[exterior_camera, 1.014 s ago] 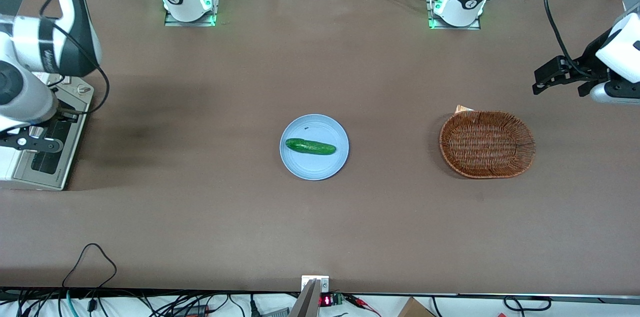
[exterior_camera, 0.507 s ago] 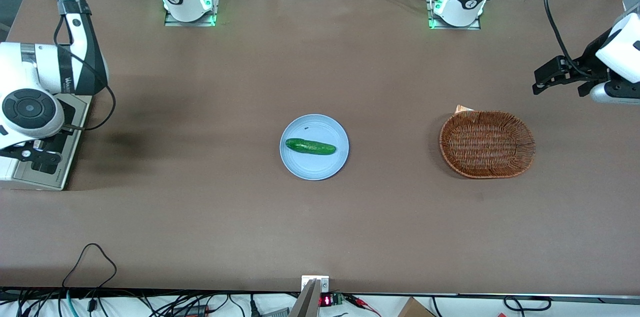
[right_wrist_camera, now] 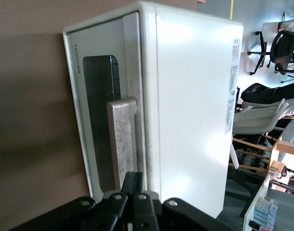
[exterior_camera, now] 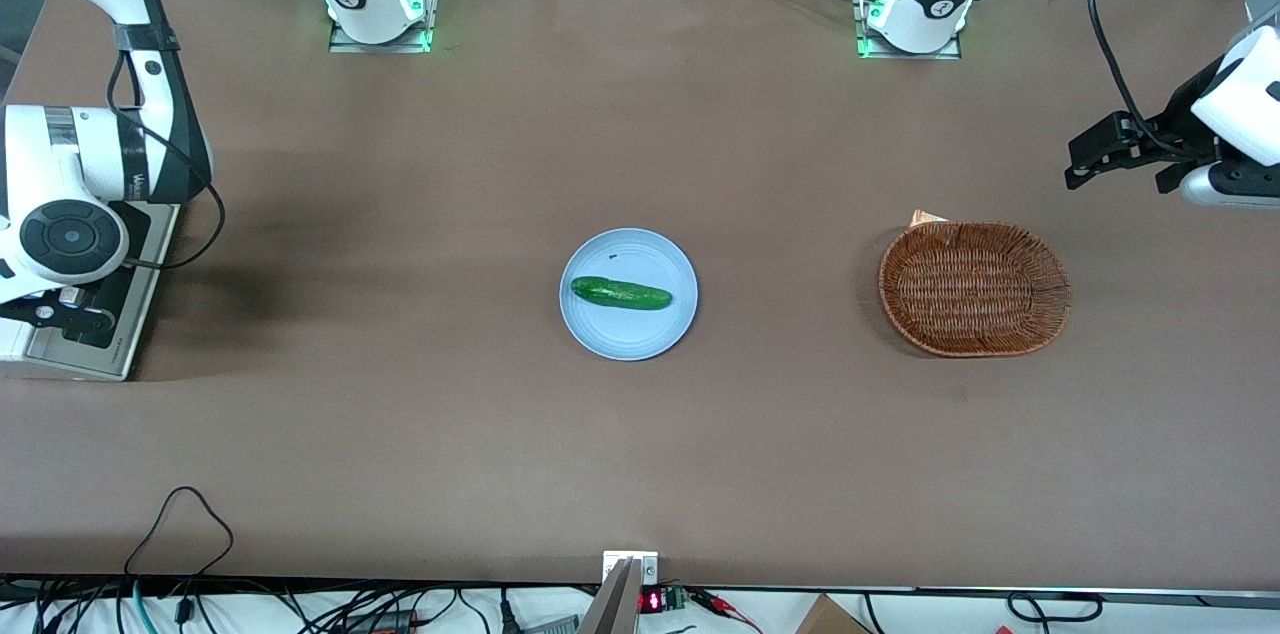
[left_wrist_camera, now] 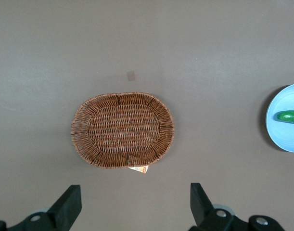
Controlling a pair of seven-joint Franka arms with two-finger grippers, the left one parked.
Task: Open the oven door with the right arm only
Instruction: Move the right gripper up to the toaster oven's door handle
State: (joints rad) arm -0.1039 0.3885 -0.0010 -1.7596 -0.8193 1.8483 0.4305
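Shows the right arm (exterior_camera: 95,159) re-posed over the oven (exterior_camera: 15,339) compared with a second ago: swings the wrist round and carries the gripper (exterior_camera: 55,314) a little nearer the front camera, so that it sits right above the oven door (exterior_camera: 110,314). Leaves everything else alone.

From the wrist camera, puts the gripper (right_wrist_camera: 136,185) just beside one end of the bar handle (right_wrist_camera: 122,139), close against the door's frame where it meets the oven's white casing. Looks pressed together, fingers (right_wrist_camera: 132,180) side by side, pinching nothing. Cannot say whether they touch the handle.

Finds the oven door (right_wrist_camera: 96,96) shut, flush with the oven (right_wrist_camera: 195,110), dark window facing out over the table.

Amounts to approach only, then, with no opening begun. Probably calls next for hooking the closed fingers over the handle, or spreading them to grasp it, and pulling away from the oven. Risks sliding off that end, being so far from the handle's middle.
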